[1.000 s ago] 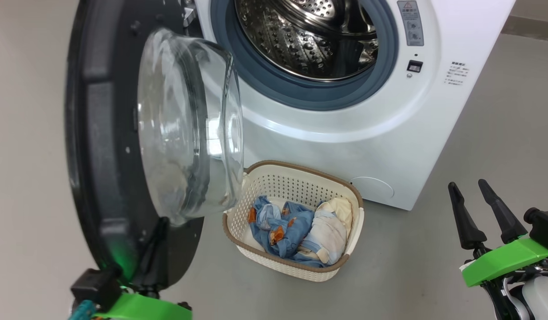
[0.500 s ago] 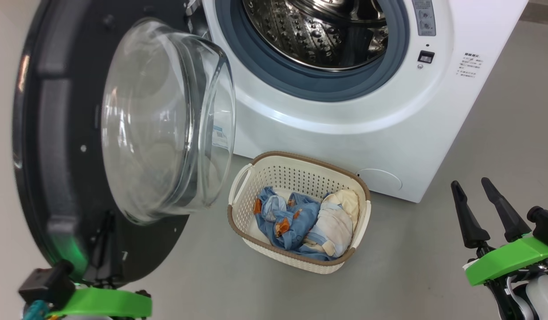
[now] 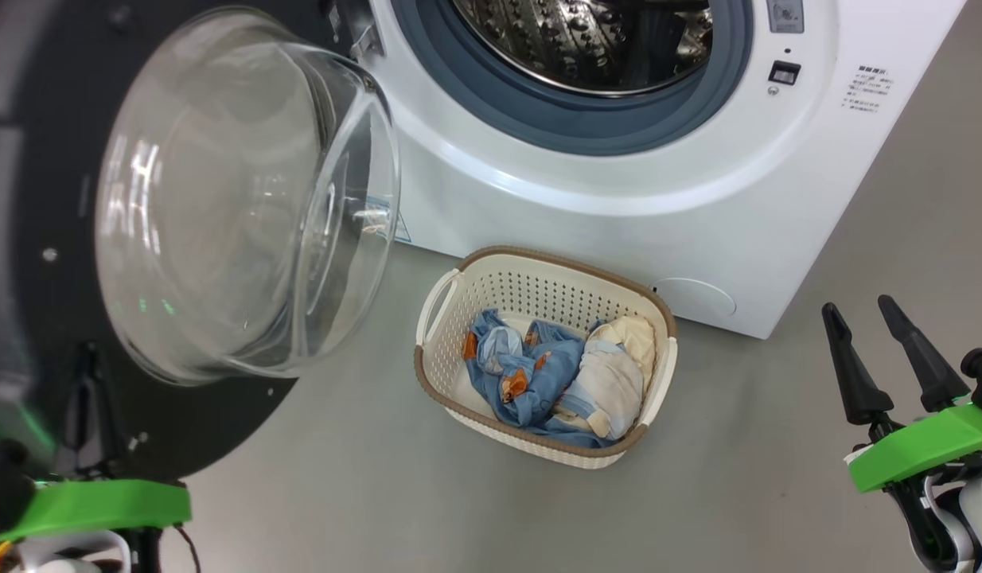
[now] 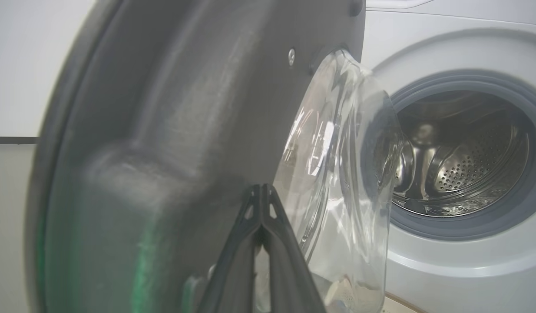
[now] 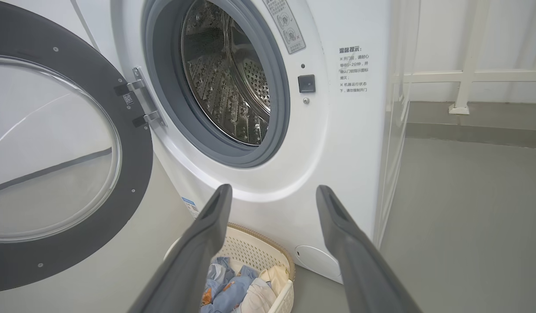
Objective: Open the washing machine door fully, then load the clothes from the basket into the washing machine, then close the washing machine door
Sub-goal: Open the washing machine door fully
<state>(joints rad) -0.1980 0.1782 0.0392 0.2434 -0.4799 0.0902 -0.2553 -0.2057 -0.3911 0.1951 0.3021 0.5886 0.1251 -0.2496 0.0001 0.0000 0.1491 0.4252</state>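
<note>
The washing machine door (image 3: 244, 199) stands swung wide to the left, its clear glass bowl bulging toward me. My left gripper (image 3: 89, 358) is shut, its fingertips pressed together against the door's dark inner face (image 4: 163, 130), with nothing between them (image 4: 261, 188). The washing machine (image 3: 586, 231) shows its steel drum (image 3: 586, 40) behind the grey gasket. On the floor in front stands the basket (image 3: 539, 259), holding the clothes: a blue printed garment (image 3: 523, 374) and a cream cloth (image 3: 614, 374). My right gripper (image 3: 857, 306) hangs open at the lower right, apart from the basket (image 5: 255, 243).
Grey floor (image 3: 777, 446) spreads to the right of the basket and in front of it. A round cover (image 3: 694, 298) sits low on the machine's front. In the right wrist view a white railing (image 5: 463, 78) stands along the wall beyond the machine.
The door has swung further open to the left, with my shut left gripper moving left along with it. The head camera has shifted too. My right gripper stays open in much the same place.
</note>
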